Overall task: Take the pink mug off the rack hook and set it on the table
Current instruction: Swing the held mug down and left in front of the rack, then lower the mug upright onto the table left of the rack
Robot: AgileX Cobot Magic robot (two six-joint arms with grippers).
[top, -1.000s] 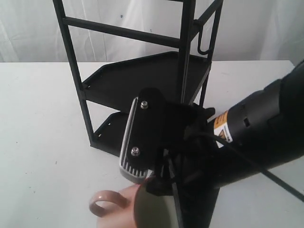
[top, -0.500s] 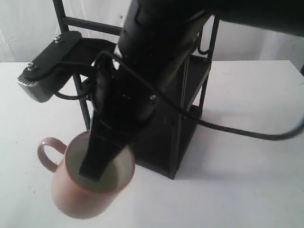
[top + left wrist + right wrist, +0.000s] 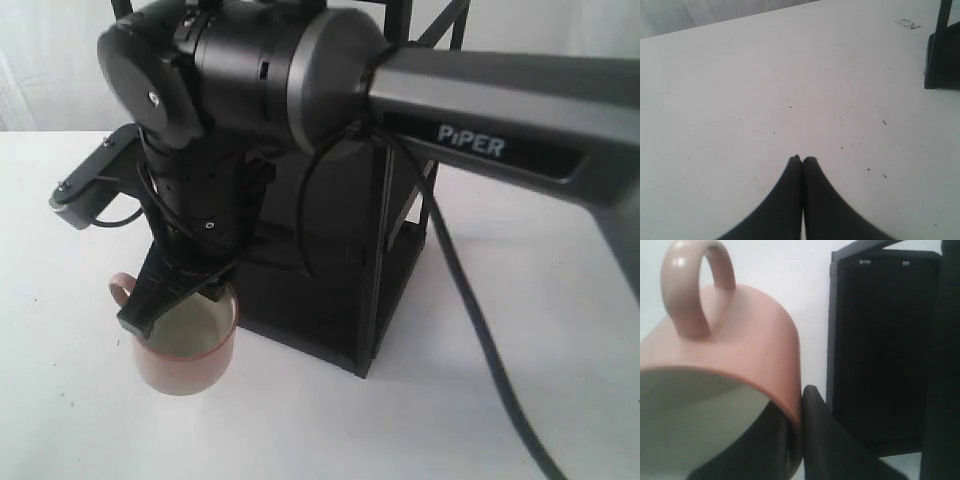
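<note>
The pink mug (image 3: 185,350) is held upright above the white table (image 3: 60,400) just left of the black rack (image 3: 340,300), its loop handle (image 3: 120,288) pointing left. My right gripper (image 3: 175,295) reaches down from above and is shut on the mug's rim, one finger inside the cream interior, one outside. In the right wrist view the mug (image 3: 730,350) fills the frame, its wall pinched at my right gripper (image 3: 801,405), with the rack (image 3: 885,350) close beside. My left gripper (image 3: 802,159) is shut and empty over bare table (image 3: 765,75).
The right arm's big black wrist (image 3: 250,90) and its cable (image 3: 480,340) hide most of the rack in the exterior view. A corner of the rack's foot (image 3: 941,60) shows in the left wrist view. White curtain lies behind the table.
The right gripper has carried the mug slightly down and left, from hanging tilted in the air to hanging upright above the table. The arm now covers more of the rack.
</note>
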